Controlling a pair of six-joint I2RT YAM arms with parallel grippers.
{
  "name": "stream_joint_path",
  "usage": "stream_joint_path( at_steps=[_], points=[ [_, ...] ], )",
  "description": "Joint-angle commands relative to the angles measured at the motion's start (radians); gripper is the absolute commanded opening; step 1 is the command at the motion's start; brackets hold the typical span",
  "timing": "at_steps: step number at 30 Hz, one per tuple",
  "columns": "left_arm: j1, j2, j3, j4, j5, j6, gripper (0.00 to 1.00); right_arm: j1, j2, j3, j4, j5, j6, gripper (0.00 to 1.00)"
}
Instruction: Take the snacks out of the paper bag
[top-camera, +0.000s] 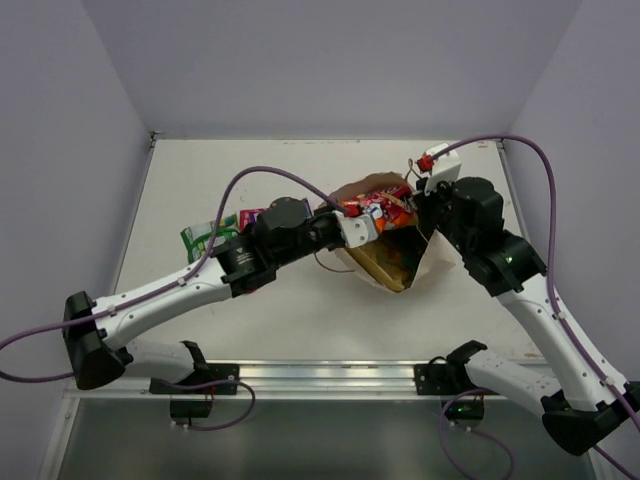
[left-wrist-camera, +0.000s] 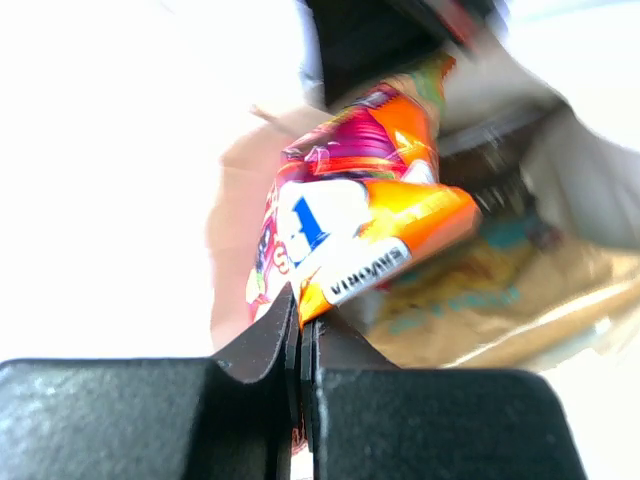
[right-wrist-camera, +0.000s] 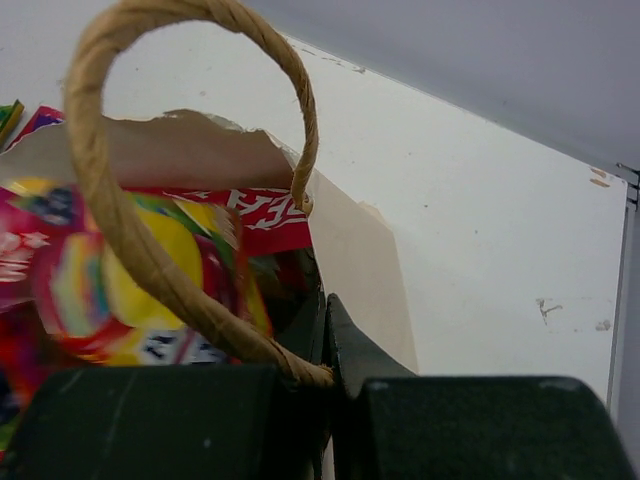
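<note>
Pressed together, my left claw (left-wrist-camera: 300, 325) pinches the lower corner of an orange packet (left-wrist-camera: 385, 205), a crinkly one with magenta print and a white label. I hold it at the mouth of the paper bag (top-camera: 432, 262). Behind it, blurred and deeper in the bag, lies a tan-yellow bag (left-wrist-camera: 470, 285) with teal lettering. From my right wrist I see one more snack at the mouth: a red packet (right-wrist-camera: 265, 215) against the cream wall, with my left claw's packet, pink and yellow from this side, in front of it. My right claw (right-wrist-camera: 326, 312) is closed too, its fingers nipping the bag's rim right where one end of the looped string handle (right-wrist-camera: 110, 200) is fixed, so the loop arches up over my view. From above, the bag sits near the middle of the table (top-camera: 300, 310), between my two wrists, its mouth gaping wide enough to show the tan inside. Well to the left, beside my left forearm, a green packet (top-camera: 200, 238) and a pink packet (top-camera: 250, 215) lie flat on the tabletop, outside the bag.
</note>
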Motion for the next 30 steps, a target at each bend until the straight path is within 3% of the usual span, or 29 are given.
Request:
stream_joint_path(
  at_steps=[1,4,6,11,14,25,26,28,29,30],
  points=[
    [0.001,-0.112,-0.034,0.139,-0.21,-0.113,0.0,0.004,-0.01,-0.009,0.041,0.06,-0.01,0.0],
    [0.024,-0.19,-0.069,0.147,-0.404,-0.15,0.0,0.004,-0.021,-0.013,0.044,0.063,-0.01,0.0],
    [0.1,-0.229,-0.078,0.131,-0.48,-0.199,0.0,0.004,-0.024,-0.017,0.046,0.063,-0.01,0.0],
    [0.401,-0.223,-0.089,0.062,-0.511,-0.34,0.0,0.004,-0.025,-0.017,0.043,0.046,-0.006,0.0],
    [0.504,-0.146,-0.091,0.07,-0.487,-0.363,0.0,0.004,-0.033,-0.018,0.038,0.043,-0.006,0.0],
    [0.702,0.21,-0.178,0.332,-0.569,-0.44,0.0,0.004,-0.044,-0.023,0.033,0.017,-0.015,0.0],
    [0.702,0.234,-0.173,0.331,-0.585,-0.44,0.15,0.004,-0.044,-0.023,0.037,0.017,-0.016,0.0],
    [0.702,0.282,-0.158,0.305,-0.594,-0.458,0.28,0.003,-0.041,-0.026,0.037,0.017,-0.015,0.0],
    [0.702,0.279,-0.16,0.288,-0.58,-0.47,0.43,0.004,-0.039,-0.026,0.037,0.017,-0.015,0.0],
    [0.702,0.268,-0.166,0.282,-0.512,-0.479,0.51,0.004,-0.036,-0.026,0.037,0.018,-0.015,0.0]
  ],
)
